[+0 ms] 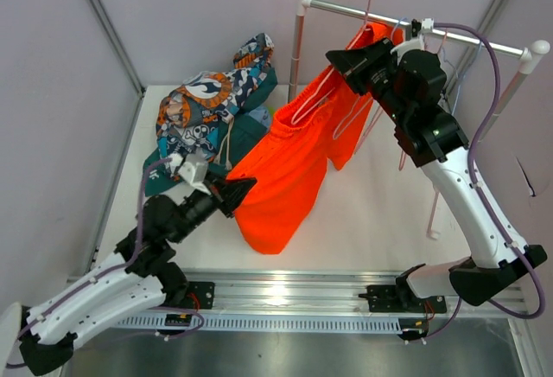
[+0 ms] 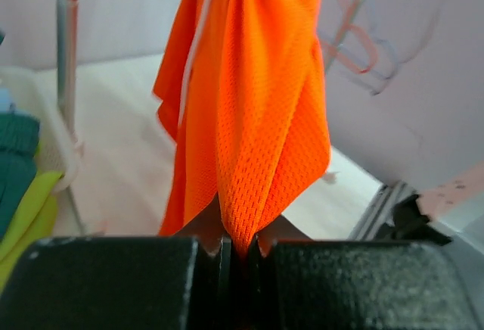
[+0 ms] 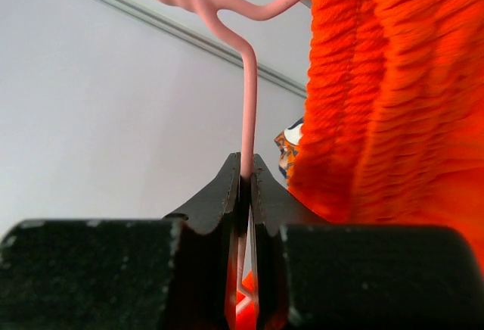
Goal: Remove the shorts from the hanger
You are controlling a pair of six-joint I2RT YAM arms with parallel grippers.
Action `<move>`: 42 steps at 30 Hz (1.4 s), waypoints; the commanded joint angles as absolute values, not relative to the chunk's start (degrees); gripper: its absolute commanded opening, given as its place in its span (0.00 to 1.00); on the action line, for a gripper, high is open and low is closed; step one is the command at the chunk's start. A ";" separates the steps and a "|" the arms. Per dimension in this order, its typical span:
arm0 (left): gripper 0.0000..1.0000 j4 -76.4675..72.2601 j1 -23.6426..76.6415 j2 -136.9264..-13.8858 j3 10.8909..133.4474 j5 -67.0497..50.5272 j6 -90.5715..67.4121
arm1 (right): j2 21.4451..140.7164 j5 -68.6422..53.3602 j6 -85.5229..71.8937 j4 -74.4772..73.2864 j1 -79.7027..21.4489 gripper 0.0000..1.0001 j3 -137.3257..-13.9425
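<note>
The bright orange shorts [image 1: 294, 165] hang from a pink wire hanger [image 1: 371, 9] under the rack's rail and stretch down left. My left gripper [image 1: 246, 188] is shut on the shorts' lower hem; in the left wrist view the orange mesh [image 2: 253, 110] runs up from my closed gripper [image 2: 243, 247]. My right gripper [image 1: 339, 60] is shut on the pink hanger, whose wire [image 3: 248, 95] rises from my closed gripper [image 3: 246, 182] beside the orange waistband [image 3: 393, 95]. The printed shorts [image 1: 207, 105] and dark teal shorts [image 1: 255, 126] lie piled at the back left. A lime green pair [image 2: 23, 216] shows in the left wrist view.
The rack's rail [image 1: 415, 29] spans two white posts [image 1: 298, 40] at the back right. Other pink hangers [image 1: 406, 148] dangle from it. White walls enclose the table; the arms' mounting rail [image 1: 285, 295] runs along the near edge.
</note>
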State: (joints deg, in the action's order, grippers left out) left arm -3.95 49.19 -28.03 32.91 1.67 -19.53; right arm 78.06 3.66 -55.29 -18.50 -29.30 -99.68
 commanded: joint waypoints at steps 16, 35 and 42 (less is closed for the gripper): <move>0.00 -6.78 45.71 -76.97 69.60 20.04 -16.00 | 71.11 -16.26 -83.14 8.70 -32.78 0.00 -84.38; 0.00 19.48 48.16 -46.77 55.28 25.05 -23.55 | 82.86 -11.95 -71.81 1.23 -26.46 0.00 -93.77; 0.00 26.36 48.60 -34.74 53.27 23.47 -23.73 | 88.24 -8.45 -69.43 0.26 -25.05 0.00 -98.96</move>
State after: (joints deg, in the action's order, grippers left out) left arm 23.38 48.21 -37.39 54.70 23.88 -22.70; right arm 88.18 -10.76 -71.66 -1.39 -25.67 -94.78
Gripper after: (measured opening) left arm 0.062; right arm 0.091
